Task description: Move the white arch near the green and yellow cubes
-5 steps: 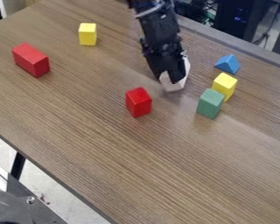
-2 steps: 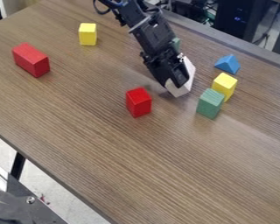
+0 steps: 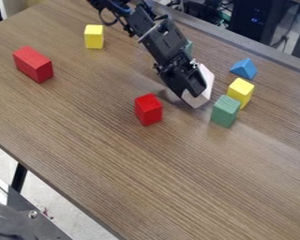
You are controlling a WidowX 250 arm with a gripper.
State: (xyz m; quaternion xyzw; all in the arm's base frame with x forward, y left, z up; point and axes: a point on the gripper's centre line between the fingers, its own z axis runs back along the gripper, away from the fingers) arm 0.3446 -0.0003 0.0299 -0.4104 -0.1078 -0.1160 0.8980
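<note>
Gripper [image 3: 193,89] clamped on the white arch [image 3: 203,98], we find it just beside the paired green block [image 3: 225,111] and yellow block [image 3: 241,92] on the table [image 3: 146,173], a narrow gap between. We judge the carry nearly complete; settling the arch steadily, releasing it and backing away remain.

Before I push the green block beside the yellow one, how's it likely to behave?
The green block should slide rather than roll, given its flat sides. Straight edges suggest it's stiff. Pushed toward the yellow block right beside it, it would probably shove that too.
</note>
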